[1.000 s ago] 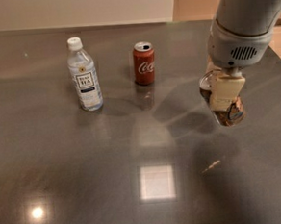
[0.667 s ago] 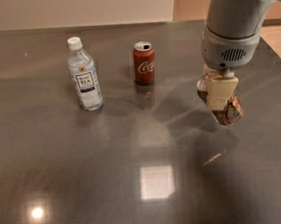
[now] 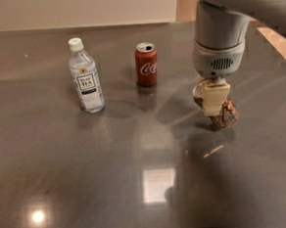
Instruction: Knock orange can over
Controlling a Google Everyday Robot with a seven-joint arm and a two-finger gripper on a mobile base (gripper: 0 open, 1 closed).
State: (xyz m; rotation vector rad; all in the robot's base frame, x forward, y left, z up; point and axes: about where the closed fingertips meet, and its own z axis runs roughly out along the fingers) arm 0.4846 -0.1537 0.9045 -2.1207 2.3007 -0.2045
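The orange can (image 3: 227, 115) is on the right side of the dark table (image 3: 87, 164). It is bronze with dark and pale patches and leans over, its silver top toward the back left. My gripper (image 3: 214, 101) hangs from the grey arm (image 3: 219, 42) directly over and against the can, its cream tip covering the can's middle. Much of the can is hidden behind the gripper.
A red Coca-Cola can (image 3: 146, 64) stands upright at the table's middle back. A clear tea bottle with a white cap (image 3: 85, 77) stands to its left. The table's right edge (image 3: 275, 43) runs close behind the arm.
The arm and gripper have shifted a little to the left. The orange can stays tilted beneath the gripper. The red can and the bottle have not moved.
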